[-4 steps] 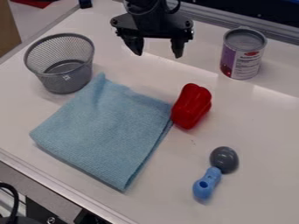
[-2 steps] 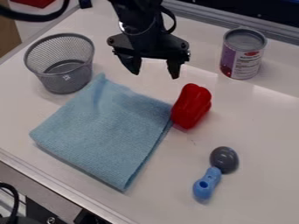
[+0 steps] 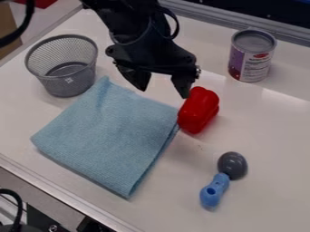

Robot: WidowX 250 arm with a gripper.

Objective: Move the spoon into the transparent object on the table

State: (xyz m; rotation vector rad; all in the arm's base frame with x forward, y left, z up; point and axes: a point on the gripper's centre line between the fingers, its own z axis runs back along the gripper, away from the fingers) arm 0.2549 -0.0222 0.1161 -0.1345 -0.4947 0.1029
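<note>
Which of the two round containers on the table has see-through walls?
The wire-mesh cup at the view's upper left, by the blue cloth. Its walls are open mesh, while the can at the upper right has solid, labelled sides.

Unreadable labels (image 3: 257, 67) on can (image 3: 253, 42) and basket (image 3: 53, 82)

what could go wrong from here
The open black two-finger gripper hangs right by the red plastic-looking pepper, so a low pass toward the blue-handled spoon with the grey bowl might knock it. The spoon lies flat, so the fingers may slip on its rounded handle. The silver wire-mesh basket stands beside the blue cloth, so a low carry could drag the cloth.
</note>
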